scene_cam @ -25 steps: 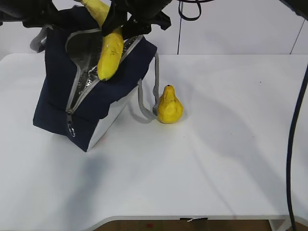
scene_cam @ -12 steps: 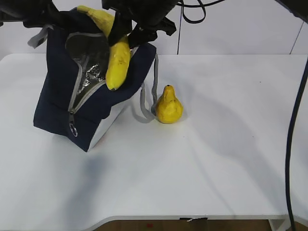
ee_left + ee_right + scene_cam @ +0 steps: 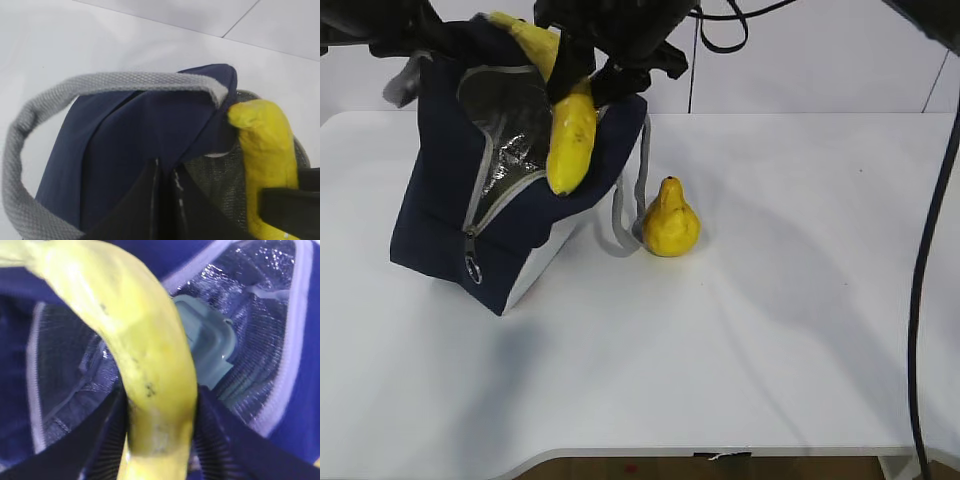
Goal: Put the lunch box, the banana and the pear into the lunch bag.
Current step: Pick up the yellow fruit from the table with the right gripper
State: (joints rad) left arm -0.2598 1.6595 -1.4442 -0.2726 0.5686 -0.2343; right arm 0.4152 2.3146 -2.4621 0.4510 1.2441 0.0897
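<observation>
Banana: my right gripper [image 3: 160,405] grasps the banana [image 3: 567,125], a finger on each side of its middle in my right wrist view. It is long, curved and yellow with small dark specks. In the exterior view it hangs at upper left of the frame, lower tip over the open mouth of the bag.
Bag: the lunch bag [image 3: 440,215] is boxy and navy blue, with a grey zipper strip, a metal ring pull low on its front, grey handles and a white side panel. It stands at left of the frame, tilted, mouth wide open, silver lining showing.
Left gripper: my left gripper [image 3: 165,200] is clenched on the navy fabric of the bag's edge beside a grey handle [image 3: 75,87].
Pear: the pear [image 3: 669,218] is squat and bright yellow with a short dark stem. It stands upright at centre frame on the white table [image 3: 770,330], just right of the bag.
Change: against a second ago, the banana sits further right and its tip lower over the opening; the pear has not moved.
Contents: the lunch box [image 3: 207,347], pale green lid up, lies inside the bag.
</observation>
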